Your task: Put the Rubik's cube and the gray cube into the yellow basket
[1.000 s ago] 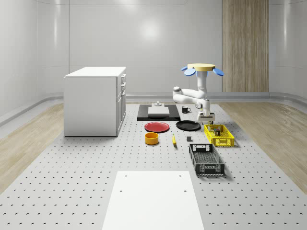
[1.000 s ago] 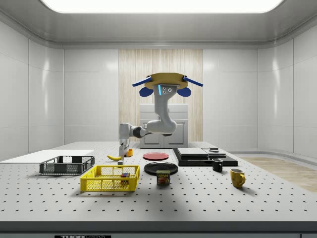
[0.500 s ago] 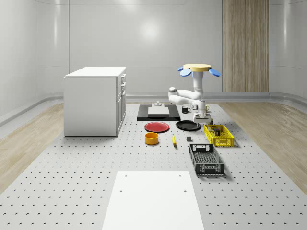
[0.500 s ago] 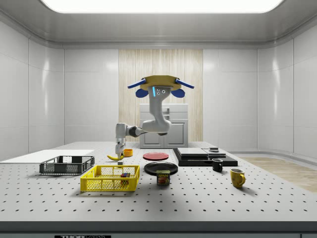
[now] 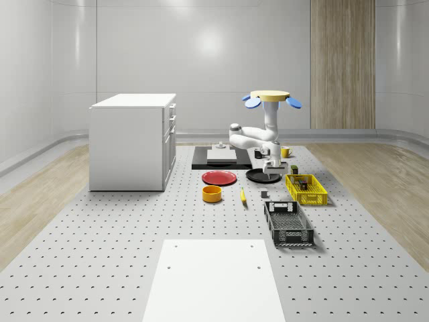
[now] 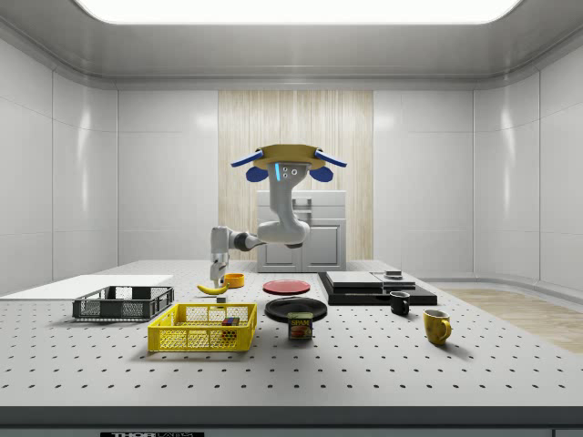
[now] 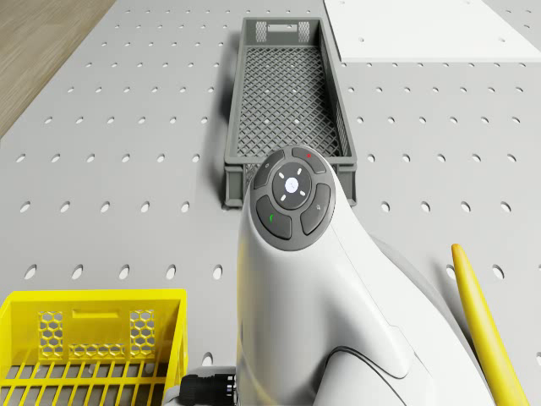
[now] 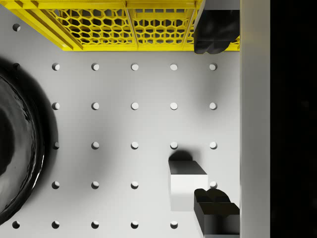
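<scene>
The end effector (image 8: pixel 215 116) is seen released above the gray cube (image 8: pixel 188 184) on the surface (image 5: pixel 134 221), beside the yellow basket (image 5: pixel 306 189) right of centre in the whole-scene view, with the drone (image 5: pixel 271 99) hovering above.

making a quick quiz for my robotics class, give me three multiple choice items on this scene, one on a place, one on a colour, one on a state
1. Where does the gray cube lie?
A. in the yellow basket
B. on the bare table
C. on the black plate

2. What colour is the plate beside the black plate?
A. red
B. green
C. blue

3. What is the state of the end effector?
A. shut on the gray cube
B. shut on a banana
C. open, holding nothing

Answers:
1 B, the wrist view shows it on the perforated table, apart from the yellow basket.
2 A, the red plate is in the whole-scene view.
3 C, its fingers stand apart with nothing held between them.
</scene>
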Robot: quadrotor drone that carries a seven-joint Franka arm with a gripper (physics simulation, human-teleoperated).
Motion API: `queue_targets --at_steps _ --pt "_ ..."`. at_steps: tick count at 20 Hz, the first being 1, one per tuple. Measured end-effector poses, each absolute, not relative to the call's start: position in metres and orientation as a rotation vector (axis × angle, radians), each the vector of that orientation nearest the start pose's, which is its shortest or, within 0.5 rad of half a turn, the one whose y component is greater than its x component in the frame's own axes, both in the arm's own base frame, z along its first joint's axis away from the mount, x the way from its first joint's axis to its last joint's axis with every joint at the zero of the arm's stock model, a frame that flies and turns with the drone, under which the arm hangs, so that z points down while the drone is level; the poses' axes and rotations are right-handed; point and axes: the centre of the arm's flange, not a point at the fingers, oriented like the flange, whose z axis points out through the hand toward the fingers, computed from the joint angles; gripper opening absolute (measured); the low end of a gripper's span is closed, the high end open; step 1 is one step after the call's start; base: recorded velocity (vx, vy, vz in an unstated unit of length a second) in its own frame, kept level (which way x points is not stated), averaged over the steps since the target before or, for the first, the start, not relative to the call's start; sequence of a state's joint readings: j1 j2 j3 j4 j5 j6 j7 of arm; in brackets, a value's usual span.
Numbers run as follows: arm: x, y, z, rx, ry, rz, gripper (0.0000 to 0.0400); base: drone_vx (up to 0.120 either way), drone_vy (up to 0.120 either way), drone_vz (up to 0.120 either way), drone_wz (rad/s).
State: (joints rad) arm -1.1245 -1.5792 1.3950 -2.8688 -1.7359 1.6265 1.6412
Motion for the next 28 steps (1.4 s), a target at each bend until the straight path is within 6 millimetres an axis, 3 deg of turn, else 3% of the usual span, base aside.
queue_targets --at_steps 8,14,20,28 --pt "0.307 0.018 0.487 0.001 -0.002 0.786 0.0400 0.000 -0.120 -0.085 0.000" --pt "0.307 0.018 0.487 0.001 -0.002 0.786 0.0400 0.000 -0.120 0.000 0.000" --pt "0.307 0.018 0.487 0.001 -0.002 0.786 0.0400 0.000 0.000 -0.087 0.000" --pt "0.307 0.022 0.505 0.001 -0.002 0.786 0.0400 0.000 0.000 0.000 0.000"
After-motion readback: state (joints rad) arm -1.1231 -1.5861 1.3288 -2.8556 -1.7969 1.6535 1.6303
